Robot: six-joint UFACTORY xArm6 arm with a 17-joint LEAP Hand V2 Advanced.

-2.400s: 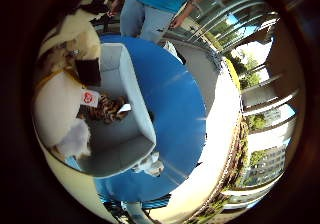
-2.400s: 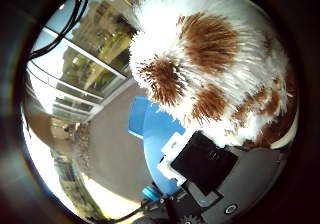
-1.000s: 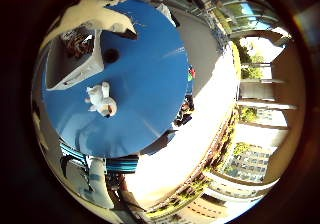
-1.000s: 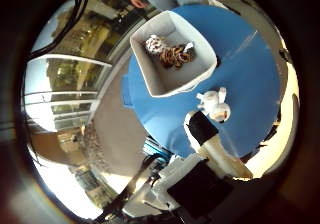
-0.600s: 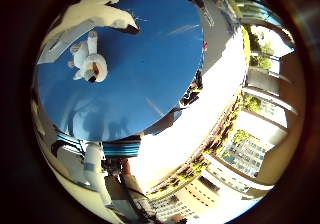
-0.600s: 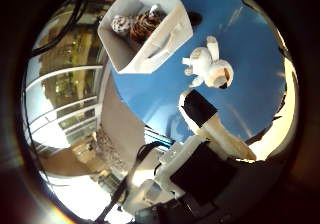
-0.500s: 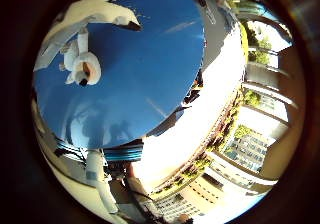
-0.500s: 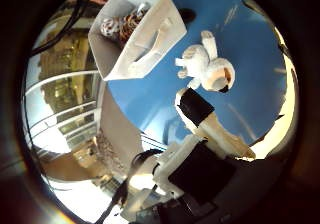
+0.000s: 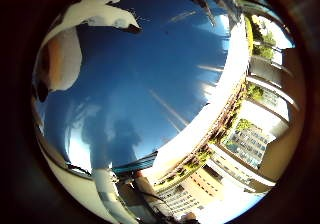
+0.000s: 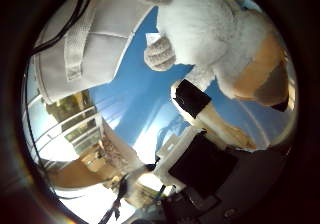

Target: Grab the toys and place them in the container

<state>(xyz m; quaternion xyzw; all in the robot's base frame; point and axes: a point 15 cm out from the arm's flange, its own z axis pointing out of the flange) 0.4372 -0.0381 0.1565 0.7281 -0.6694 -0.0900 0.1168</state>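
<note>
One round blue table [image 9: 165, 84] fills most of the little finger side view and is the largest thing here. One white container [image 10: 85, 44] stands on it, and one white plush toy [image 10: 220, 39] with an orange and dark face lies on the blue surface just beside that container.

In the thumb side view the container sits toward 10 o'clock, showing its outer wall and a raised handle; its inside is hidden. The toy fills the area from 12 to 2 o'clock and looks very large, so it is close to the palm. One fuzzy grey paw of the toy hangs near the centre, against the blue.

The right hand [image 10: 200, 149] reaches in from 5 o'clock. One white and black finger extends out to the toy and its black pad appears to touch the toy's underside. Whether the fingers are spread or curled round the toy cannot be told from either view.

The little finger side view shows what the other does not: a broad bare stretch of table, with buildings and trees beyond its rim from 3 to 6 o'clock. There the toy appears only as a white and orange sliver at 9 o'clock, and the container is out of sight.
</note>
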